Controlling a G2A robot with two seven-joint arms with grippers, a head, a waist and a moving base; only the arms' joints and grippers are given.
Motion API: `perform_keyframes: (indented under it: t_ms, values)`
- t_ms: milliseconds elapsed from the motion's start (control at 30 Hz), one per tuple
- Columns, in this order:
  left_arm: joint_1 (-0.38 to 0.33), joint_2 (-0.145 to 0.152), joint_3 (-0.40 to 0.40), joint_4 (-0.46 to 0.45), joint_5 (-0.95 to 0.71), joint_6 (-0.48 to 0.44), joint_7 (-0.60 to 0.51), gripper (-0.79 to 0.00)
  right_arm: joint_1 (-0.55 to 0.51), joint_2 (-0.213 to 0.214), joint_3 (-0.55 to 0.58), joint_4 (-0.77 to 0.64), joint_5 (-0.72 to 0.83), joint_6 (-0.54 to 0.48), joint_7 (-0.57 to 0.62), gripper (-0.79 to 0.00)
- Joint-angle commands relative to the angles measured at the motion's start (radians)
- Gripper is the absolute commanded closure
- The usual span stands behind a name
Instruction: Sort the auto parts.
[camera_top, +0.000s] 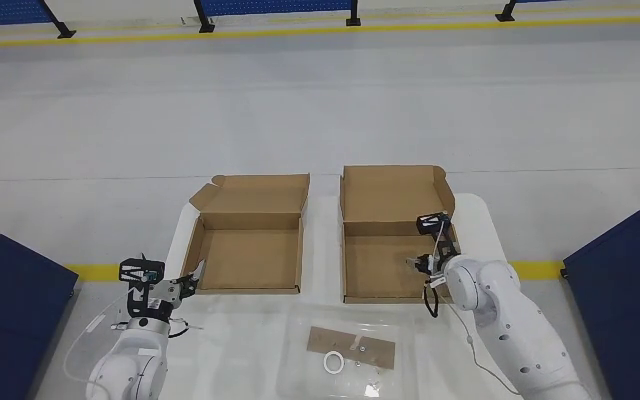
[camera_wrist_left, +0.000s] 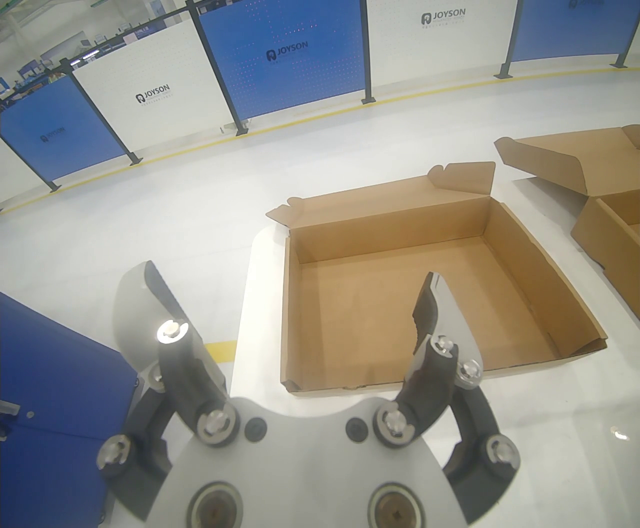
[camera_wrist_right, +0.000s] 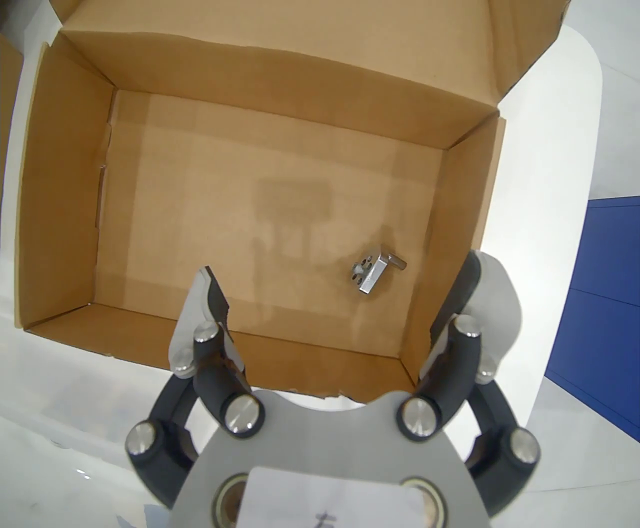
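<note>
Two open cardboard boxes stand on the white table: the left box and the right box. A small metal bracket lies on the right box's floor near its right wall. My right gripper hangs open over that box's near right corner, with nothing between its fingers. My left gripper is open and empty, just off the left box's near left corner. A clear tray at the table's front holds a white ring and small metal parts.
A brown cardboard piece lies in the clear tray. Both box lids stand open at the back. Blue partitions flank the table on both sides. Bare table lies between the boxes and the tray.
</note>
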Motion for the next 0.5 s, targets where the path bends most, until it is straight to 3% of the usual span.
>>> perform_keyframes:
  t_ms: [0, 200, 333, 467]
  values:
    - [0.000, 0.000, 0.000, 0.000, 0.000, 0.000, 0.000, -0.785, 0.000, 0.000, 0.000, -0.006, 0.003, -0.006, -0.008, -0.785]
    - [0.000, 0.000, 0.000, 0.000, 0.000, 0.000, 0.000, -0.785, -0.036, 0.008, 0.062, -0.116, 0.139, -0.190, -0.052, -0.785]
    - [0.000, 0.000, 0.000, 0.000, 0.000, 0.000, 0.000, -0.785, -0.052, 0.016, 0.100, -0.163, 0.284, -0.350, 0.016, -0.785]
    - [0.000, 0.000, 0.000, 0.000, 0.000, 0.000, 0.000, -0.785, -0.052, 0.016, 0.100, -0.163, 0.284, -0.350, 0.016, -0.785]
